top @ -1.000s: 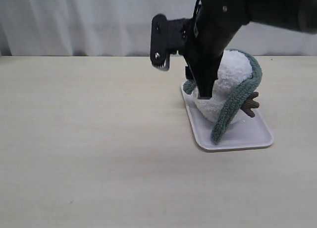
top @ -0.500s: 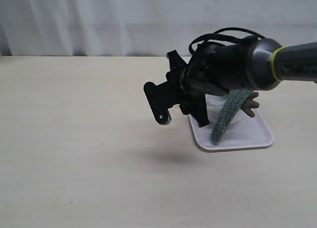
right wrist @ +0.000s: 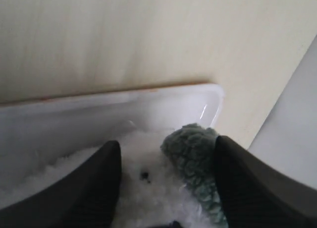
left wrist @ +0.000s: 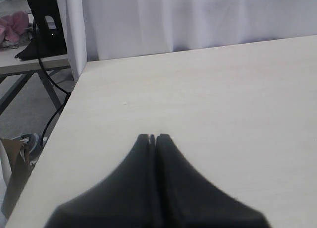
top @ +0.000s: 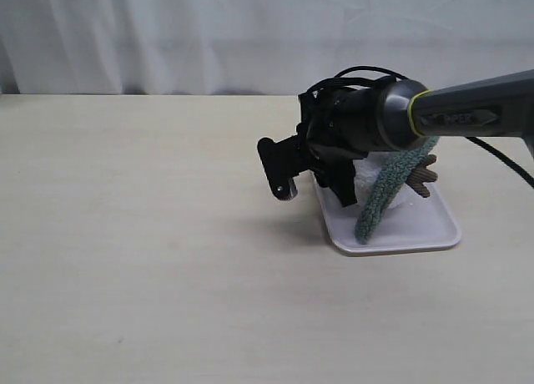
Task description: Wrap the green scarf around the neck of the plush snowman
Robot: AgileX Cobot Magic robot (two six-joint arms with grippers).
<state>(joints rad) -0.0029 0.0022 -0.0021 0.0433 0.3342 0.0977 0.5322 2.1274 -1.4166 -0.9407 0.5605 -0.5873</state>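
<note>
Exterior view: the right arm reached low over the white tray (top: 417, 234). Its right pincer (top: 310, 179) was half open across the tray's left edge and grasped nothing. The plush snowman (top: 367, 174) sat in the tray, largely hidden behind the arm, so its neck could not be seen. The green scarf (top: 380, 196) hung over it, one end trailing to the tray's floor beside a brown twig arm (top: 423, 177).

Left wrist view: the left pincer (left wrist: 152, 137) was clenched, tips pressed together and empty, above the bare desk (left wrist: 223, 89).

Right wrist view: the right pincer's fingers (right wrist: 94, 183) stood apart on either side of the snowman's white fluff (right wrist: 148, 196) and a rounded scarf end (right wrist: 190, 153), both inside the tray near its corner.
</note>
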